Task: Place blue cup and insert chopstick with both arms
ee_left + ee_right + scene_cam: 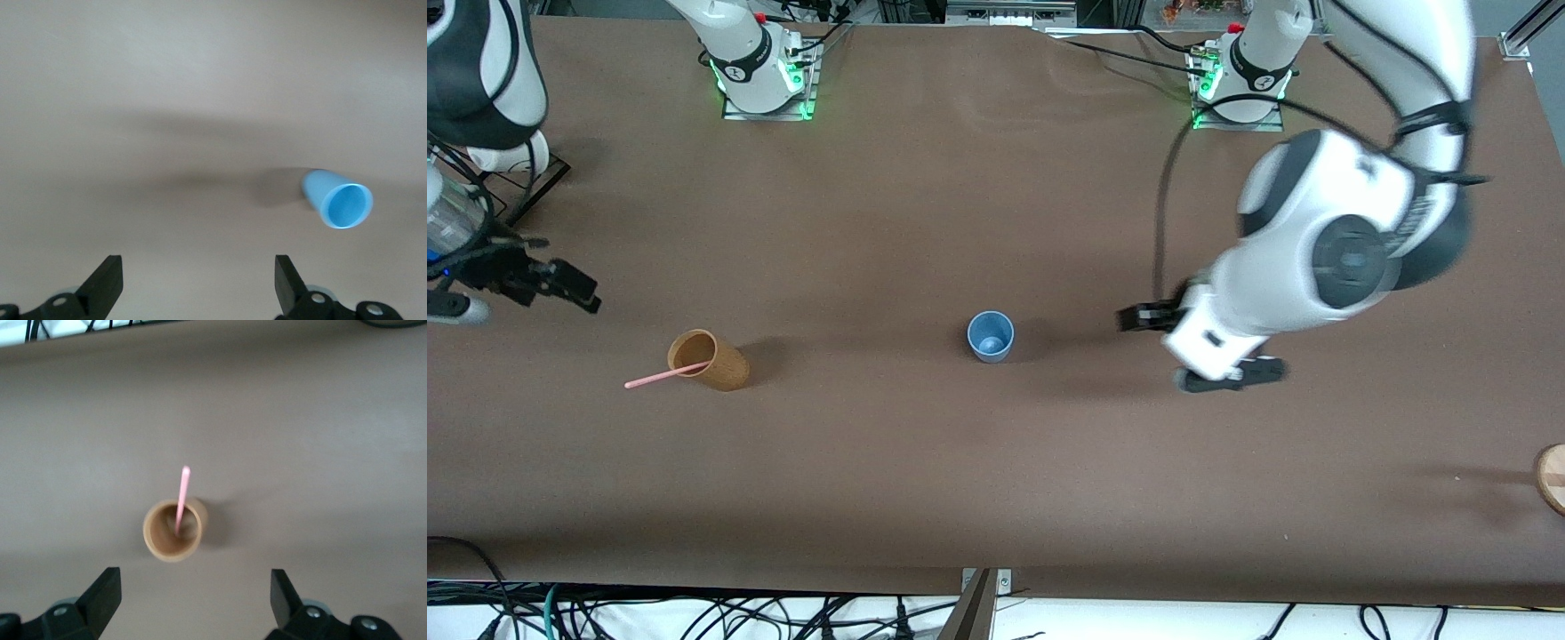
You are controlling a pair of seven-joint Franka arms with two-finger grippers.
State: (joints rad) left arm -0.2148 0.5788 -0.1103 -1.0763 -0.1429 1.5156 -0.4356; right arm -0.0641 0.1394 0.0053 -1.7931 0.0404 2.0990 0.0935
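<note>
The blue cup [991,336] stands mid-desk, ungrabbed; the left gripper [1199,345] hovers beside it, fingers wide, empty. The chopstick [667,372] seemingly sits in the tan cup [709,359], right gripper [560,286] spread, empty, toward the right arm's edge. Everything remains.

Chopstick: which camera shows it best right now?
The right wrist view: the chopstick stands in the tan cup, looked down on between the open fingers of the right gripper. The front view shows it small, leaning out of that cup. The left wrist view shows only the blue cup.
</note>
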